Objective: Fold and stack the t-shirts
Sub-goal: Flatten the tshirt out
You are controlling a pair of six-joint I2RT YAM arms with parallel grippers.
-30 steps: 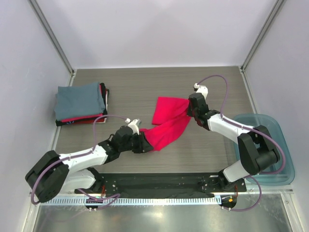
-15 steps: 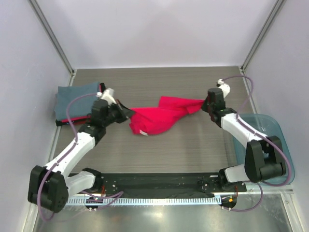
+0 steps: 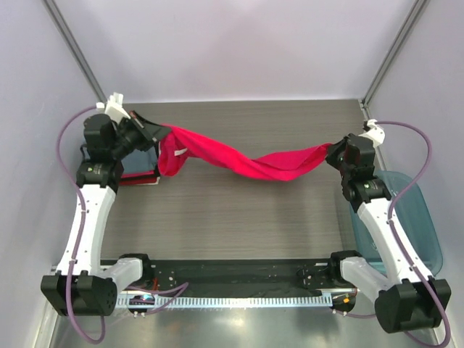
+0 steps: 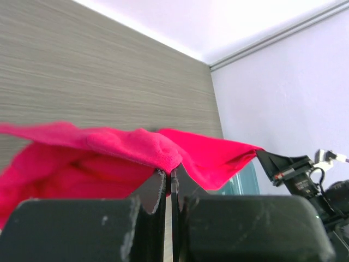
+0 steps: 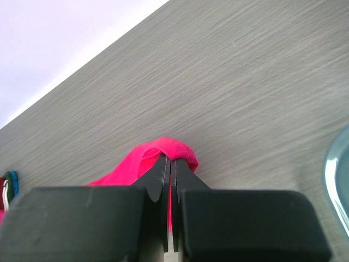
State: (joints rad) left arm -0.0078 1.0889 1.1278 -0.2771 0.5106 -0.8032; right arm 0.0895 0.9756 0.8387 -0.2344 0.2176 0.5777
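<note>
Top view: bright red-pink t-shirt (image 3: 246, 161) hangs as twisted soft band over grey wood-grain surface (image 3: 239, 217), strung between left tool (image 3: 156, 134) and right tool (image 3: 332, 154); small white label (image 3: 179, 153) near left end.
Left wrist view: left tool (image 4: 170, 183) clenched on folded cloth edge.
Right wrist view: right tool (image 5: 172, 164) clamped on bunched cloth.

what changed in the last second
The left gripper closed on the red-pink t-shirt and swung to the far left, over the folded stack; the right gripper, already gripping, swung right. The shirt went from bunched mid-table to stretched, twisted, between them. Stack and teal tub stayed put.
</note>
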